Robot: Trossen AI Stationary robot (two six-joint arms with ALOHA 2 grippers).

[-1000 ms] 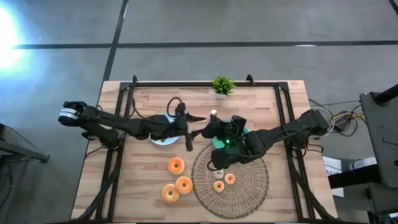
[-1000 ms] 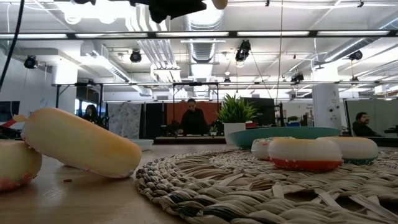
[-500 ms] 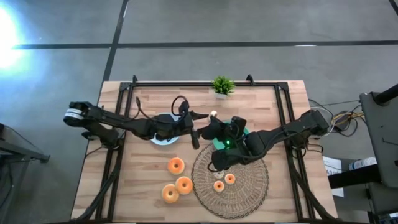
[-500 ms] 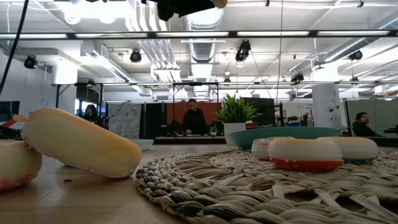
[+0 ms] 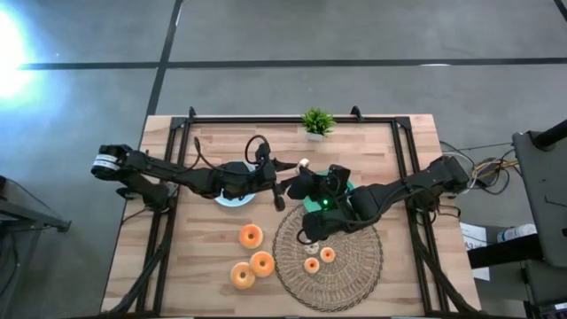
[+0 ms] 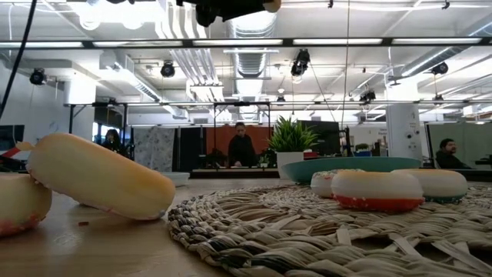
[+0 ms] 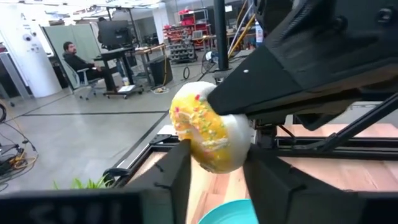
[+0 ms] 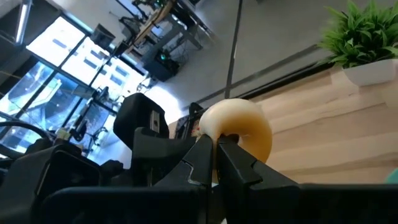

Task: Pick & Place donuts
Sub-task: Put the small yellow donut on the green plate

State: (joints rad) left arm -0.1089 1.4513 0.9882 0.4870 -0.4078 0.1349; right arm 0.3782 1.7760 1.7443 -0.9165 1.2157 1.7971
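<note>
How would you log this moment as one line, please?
phase: handover | right gripper: shut on donut | left gripper: around donut | height: above table

High view straight down over table [image 5: 213, 266]; low view level at tabletop; wrist views close, sharing yellow-iced donut [image 7: 208, 134].

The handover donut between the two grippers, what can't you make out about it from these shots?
- Yellow-iced donut, left wrist view: its far side is hidden by the right gripper clamping it.
- High view: too small to show whether the left gripper touches it.
- Low view: both grippers are cut off by the top edge.
- Right wrist view: its ring hole hides behind the right gripper's fingers.
</note>
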